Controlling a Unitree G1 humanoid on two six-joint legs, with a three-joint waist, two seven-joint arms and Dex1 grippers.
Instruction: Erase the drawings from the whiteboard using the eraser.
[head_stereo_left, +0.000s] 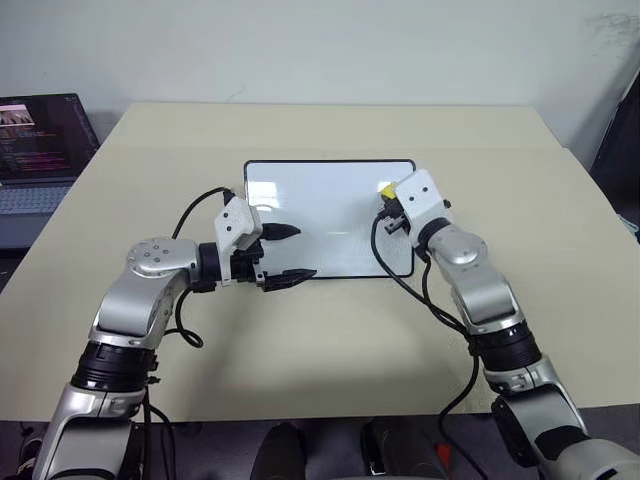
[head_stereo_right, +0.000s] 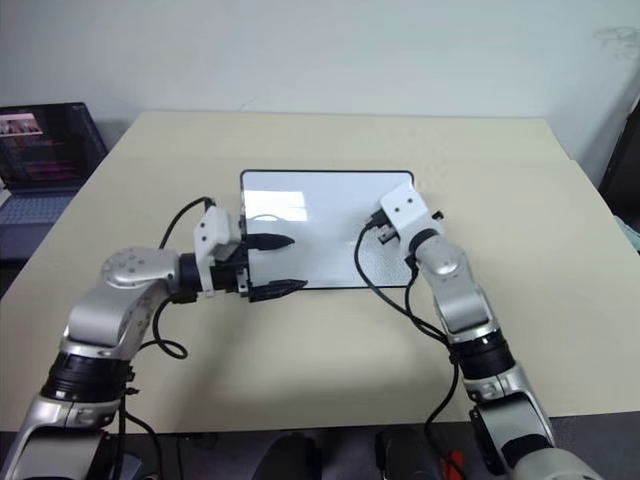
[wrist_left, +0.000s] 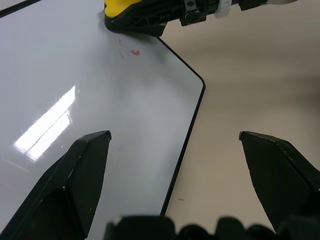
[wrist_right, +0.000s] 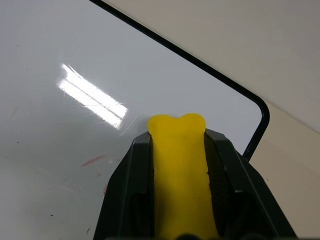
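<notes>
Whiteboard, lying mid-desk, shows faint red marks near its right edge, right beside your right end effector clamped on the yellow eraser; left end effector gapes over the board's near-left corner.

You get even, bright room light with a streak of glare on the whiteboard (soft shadows, mild blur up close).
</notes>
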